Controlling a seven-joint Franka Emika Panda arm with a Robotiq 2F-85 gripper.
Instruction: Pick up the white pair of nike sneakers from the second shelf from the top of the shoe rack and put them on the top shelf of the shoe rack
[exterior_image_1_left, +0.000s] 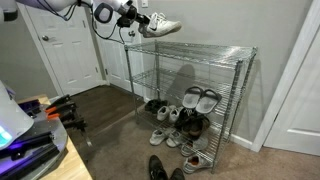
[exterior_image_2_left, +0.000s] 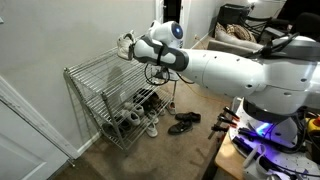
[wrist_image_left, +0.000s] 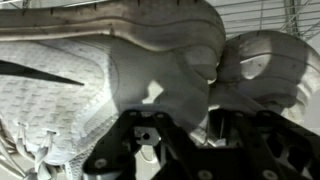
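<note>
Wrist view: the white pair of nike sneakers (wrist_image_left: 110, 70) fills the frame, heels pinched together in the gripper (wrist_image_left: 185, 128), which is clamped on both. In an exterior view we see the pair held just above one end of the top shelf (exterior_image_1_left: 205, 50) of the shoe rack (exterior_image_1_left: 235, 100). Its long axis runs along the shelf, toes away from the arm. The corner post (exterior_image_1_left: 129, 62) is close below. Other shoes (exterior_image_1_left: 185, 110) sit on the lower tiers.

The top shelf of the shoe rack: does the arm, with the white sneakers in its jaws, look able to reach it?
Probably yes. The gripper has its jaws shut on the white sneakers, in the air just above the top shelf; nothing visible lies on that shelf or between.
</note>
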